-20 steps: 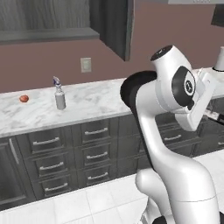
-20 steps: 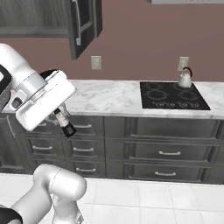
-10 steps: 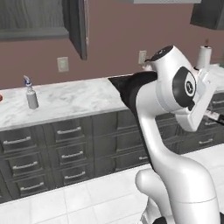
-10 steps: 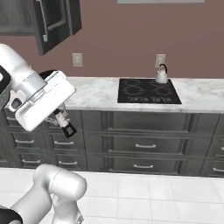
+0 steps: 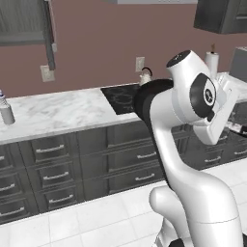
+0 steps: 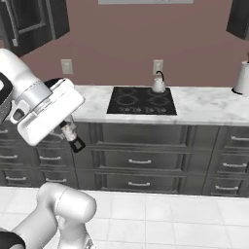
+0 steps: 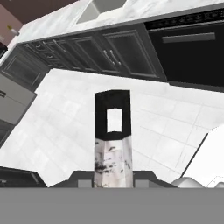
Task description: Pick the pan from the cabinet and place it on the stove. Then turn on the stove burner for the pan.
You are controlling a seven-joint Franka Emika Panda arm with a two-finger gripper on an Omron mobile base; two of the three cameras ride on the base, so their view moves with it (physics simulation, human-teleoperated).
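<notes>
Simulated kitchen, arm folded close to its base.

End effector (image 7: 113,177): pressed together on the handle of the pan (image 7: 113,131). In the hand view, dark fingers (image 7: 78,176) seen on either side of the handle's pale, scuffed stretch. Handle runs straight away from the camera and ends in a black tip with a rectangular hole. Pale tiled floor (image 7: 57,118) behind it. Pan bowl hidden behind the hand; cannot tell its tilt.

Right base view: end effector (image 6: 68,131) well to the left of the stove (image 6: 141,101), lower than the stove's surface, in front of the dark drawer fronts. Black handle end of the pan (image 6: 76,143) pointing down and to the right. Pan well apart from the stove, touching nothing but the fingers.

Stove: flat black glass set into the marble desk (image 6: 204,104), pale ring marks visible. Bare apart from a small white kettle (image 6: 158,83) at its back right corner.

Cabinet (image 6: 29,19): up and far to the left of the stove, door standing open.

Left base view: stove (image 5: 120,96) partly behind the arm, kettle (image 5: 144,76) at its far edge, cabinet (image 5: 29,21) above and left of the stove, spray bottle (image 5: 5,108) on the desk (image 5: 58,111) far left of the stove.
</notes>
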